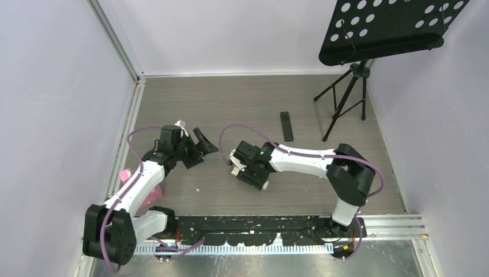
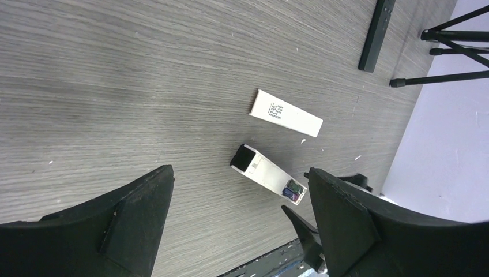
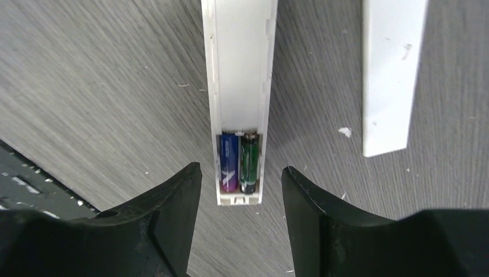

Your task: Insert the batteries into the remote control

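A white remote (image 3: 239, 69) is seen lying back-up on the grey wood-grain desk (image 1: 242, 104), its battery bay uncovered at the end nearest the arm bases. Two batteries are seated side by side in that bay: a blue-purple battery (image 3: 229, 161) on the left of the right wrist view and a green battery (image 3: 249, 161) touching it on the right. No orange-gold cell can be made out.

The right hand (image 3: 241, 193) is held low over the bay end of the remote. Its fingers (image 3: 167, 225) are spread apart, one on each side of the remote's end, and a strip of bare desk is visible between each finger and the white casing, so nothing is gripped.

The left hand (image 2: 239, 225) is held well to the left of the remote, tilted towards it, with its fingers (image 2: 115, 231) standing wide apart and nothing between them.

A white flat panel (image 2: 286, 113) bearing small dark print is laid on the desk just beside the remote, apart from it and roughly parallel in the right wrist view. Farther back, a black remote (image 1: 286, 126) is placed alone, near the feet of a black tripod stand (image 1: 346, 101) in the right rear corner. A pink object (image 1: 151, 193) is partly hidden under the left arm at the desk's left edge.
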`<state>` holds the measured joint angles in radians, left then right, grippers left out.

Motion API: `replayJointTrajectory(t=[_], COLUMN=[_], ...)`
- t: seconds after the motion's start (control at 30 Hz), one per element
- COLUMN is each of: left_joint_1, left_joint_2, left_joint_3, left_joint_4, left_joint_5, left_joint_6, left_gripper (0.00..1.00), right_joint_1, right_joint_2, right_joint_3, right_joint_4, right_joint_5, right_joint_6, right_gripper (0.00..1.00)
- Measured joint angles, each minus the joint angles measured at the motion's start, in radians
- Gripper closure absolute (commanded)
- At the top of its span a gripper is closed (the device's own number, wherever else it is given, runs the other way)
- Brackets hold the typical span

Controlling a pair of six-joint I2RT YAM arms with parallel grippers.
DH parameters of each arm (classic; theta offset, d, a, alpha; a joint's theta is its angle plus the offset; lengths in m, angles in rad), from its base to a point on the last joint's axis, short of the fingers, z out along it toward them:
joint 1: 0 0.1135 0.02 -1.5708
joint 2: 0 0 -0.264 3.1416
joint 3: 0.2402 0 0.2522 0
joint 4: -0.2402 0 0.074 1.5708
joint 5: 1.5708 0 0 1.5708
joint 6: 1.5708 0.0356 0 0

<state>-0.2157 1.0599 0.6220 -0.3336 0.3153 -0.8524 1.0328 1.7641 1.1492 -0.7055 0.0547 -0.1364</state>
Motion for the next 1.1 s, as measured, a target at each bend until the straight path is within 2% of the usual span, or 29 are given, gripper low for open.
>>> replayJointTrajectory(t=[0.17, 0.27, 0.37, 0.47, 0.6, 0.73, 1.1], left_joint_1=[-0.002, -0.017, -0.040, -0.070, -0.106, -0.126, -0.156], left_joint_2=[0.077, 0.147, 0.215, 0.276, 0.359, 0.425, 0.567], left_joint_3=[0.000, 0.004, 0.019, 0.036, 0.060, 0.074, 0.076], left_joint_4=[0.069, 0.115, 0.146, 0.194, 0.269, 0.322, 0.478], left_joint_5=[0.035, 0.050, 0.053, 0.053, 0.051, 0.040, 0.045], left_joint_6=[-0.009, -0.015, -0.026, -0.031, -0.034, -0.037, -0.076], left_gripper=[0.12, 0.20, 0.28, 0.32, 0.34, 0.34, 0.51], right_joint_1=[-0.008, -0.040, -0.124, -0.236, -0.327, -0.350, -0.379], right_joint_2=[-0.142, -0.259, -0.347, -0.395, -0.394, -0.357, -0.196], right_joint_3=[-0.042, -0.082, -0.122, -0.167, -0.244, -0.291, -0.316], right_joint_4=[0.038, 0.096, 0.148, 0.190, 0.214, 0.240, 0.388], right_joint_5=[0.006, 0.012, 0.029, 0.062, 0.103, 0.098, 0.065], right_joint_6=[0.072, 0.174, 0.317, 0.522, 0.766, 0.916, 1.067], right_gripper=[0.41, 0.41, 0.41, 0.42, 0.48, 0.51, 0.52])
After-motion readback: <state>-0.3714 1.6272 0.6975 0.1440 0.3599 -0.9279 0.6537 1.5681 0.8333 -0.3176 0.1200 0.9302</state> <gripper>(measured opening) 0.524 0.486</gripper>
